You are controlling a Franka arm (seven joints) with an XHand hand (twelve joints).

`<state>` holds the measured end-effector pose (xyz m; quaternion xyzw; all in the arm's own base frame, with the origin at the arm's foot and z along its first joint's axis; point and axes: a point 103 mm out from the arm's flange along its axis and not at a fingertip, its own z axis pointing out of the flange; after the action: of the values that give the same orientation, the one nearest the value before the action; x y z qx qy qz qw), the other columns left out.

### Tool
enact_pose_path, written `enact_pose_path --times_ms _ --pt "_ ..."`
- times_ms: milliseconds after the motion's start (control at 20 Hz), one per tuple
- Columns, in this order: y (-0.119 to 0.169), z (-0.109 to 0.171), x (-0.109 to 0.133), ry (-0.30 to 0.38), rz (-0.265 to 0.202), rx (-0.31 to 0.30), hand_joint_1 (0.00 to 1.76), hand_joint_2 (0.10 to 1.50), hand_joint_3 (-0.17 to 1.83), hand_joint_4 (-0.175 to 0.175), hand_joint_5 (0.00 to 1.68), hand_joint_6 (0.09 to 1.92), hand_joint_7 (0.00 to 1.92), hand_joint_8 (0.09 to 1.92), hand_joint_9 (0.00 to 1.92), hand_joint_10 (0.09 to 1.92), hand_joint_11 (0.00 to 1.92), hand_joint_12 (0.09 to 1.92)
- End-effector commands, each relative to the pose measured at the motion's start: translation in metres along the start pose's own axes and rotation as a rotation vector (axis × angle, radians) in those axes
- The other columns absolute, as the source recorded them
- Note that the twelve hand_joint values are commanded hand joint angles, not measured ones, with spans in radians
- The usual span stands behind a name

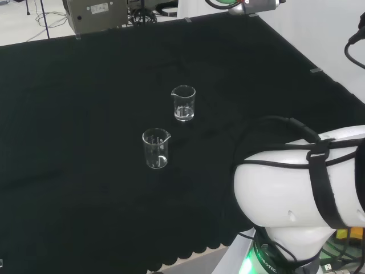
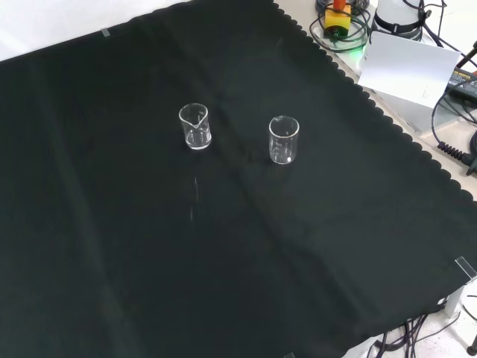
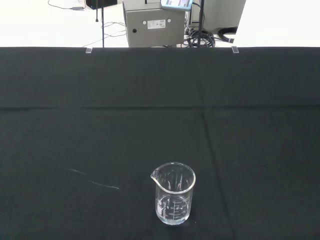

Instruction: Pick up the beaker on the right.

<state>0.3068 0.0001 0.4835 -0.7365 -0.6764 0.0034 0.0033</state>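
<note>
Though both bear printed graduations, two beakers (image 1: 183,103) (image 1: 155,148) stand apart.

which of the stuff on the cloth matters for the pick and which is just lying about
Part of the job:
- right beaker, as the head view shows it

Just lying about:
- other beaker
- black cloth
- grey box behind the bench
</note>
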Motion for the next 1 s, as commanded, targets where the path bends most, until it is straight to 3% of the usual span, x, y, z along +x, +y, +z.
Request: enact_pose_path --times_ms 50,250,350,900,1000 --pt "0.001 0.0 -0.001 -0.007 0.001 -0.007 0.2 1.3 0.0 -0.04 0.36 0.09 0.07 0.52 0.41 0.09 0.0 1.34" --pt "0.004 0.003 -0.002 -0.005 0.003 0.0 0.09 1.39 0.04 -0.039 0.41 0.09 0.08 0.58 0.26 0.5 0.0 1.39" --pt "0.006 0.005 -0.002 -0.007 0.004 0.003 0.09 1.39 0.04 -0.039 0.42 0.09 0.08 0.58 0.22 0.59 0.0 1.39" --pt "0.035 0.042 -0.02 0.033 0.052 0.045 0.09 1.39 0.04 -0.04 0.42 0.09 0.08 0.59 0.21 0.63 0.0 1.39" --pt "0.042 0.053 -0.022 0.037 0.041 0.039 0.09 1.39 0.04 -0.04 0.42 0.09 0.08 0.59 0.21 0.63 0.0 1.39"
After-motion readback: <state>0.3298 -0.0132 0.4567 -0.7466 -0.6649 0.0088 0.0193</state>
